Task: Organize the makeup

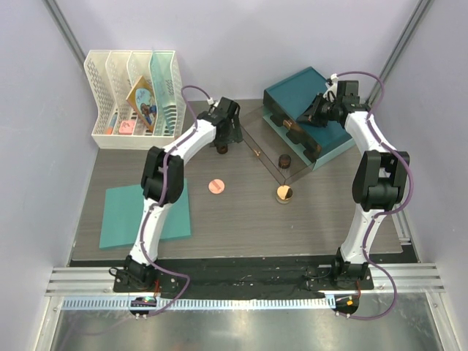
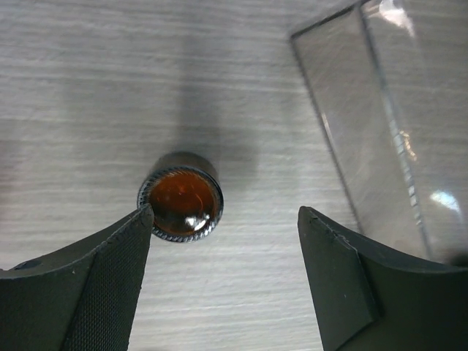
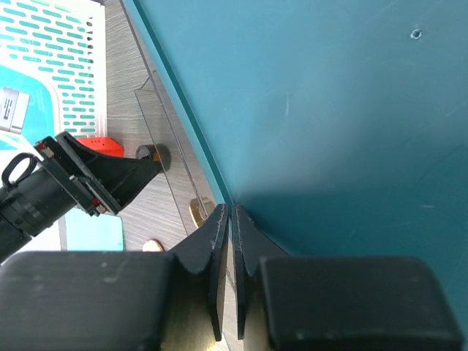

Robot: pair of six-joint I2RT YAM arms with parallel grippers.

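starting nearest on the tabletop [image 1: 241,227]: the pink compact [image 1: 216,186] lies flat and alone. the gold-lidded jar [image 1: 284,193] stands off to its right, just beside the near corner of the clear organizer [image 1: 267,150]. a second dark jar [image 1: 284,160] sits a little behind that, and whether it's inside the clear walls or only against them, i can't tell.

farther back is where it's happening. the left end effector [image 2: 225,213] hovers low over the dark brown jar [image 2: 181,196], fingers spread wide and holding nothing. the jar stands upright on the tabletop, near the organizer's wall but apart from it. it's off centre in the gap, almost touching one finger and well apart from the other.

how will it handle? my read is small, light and rigid, so it won't give under a squeeze. the glossy amber top looks slick, and if it's glass a drop could chip it. the ribbed ring around the rim looks like the best bite, so take it across the round sides with the pads on that band. centre over it first, or the nearer finger may shove it or tip it toward the clear wall.

farthest back, the right end effector [image 3: 228,219] has its fingers pressed together with only a sliver between them. it sits at the edge of the teal box [image 3: 329,110], and i see nothing between the fingers.
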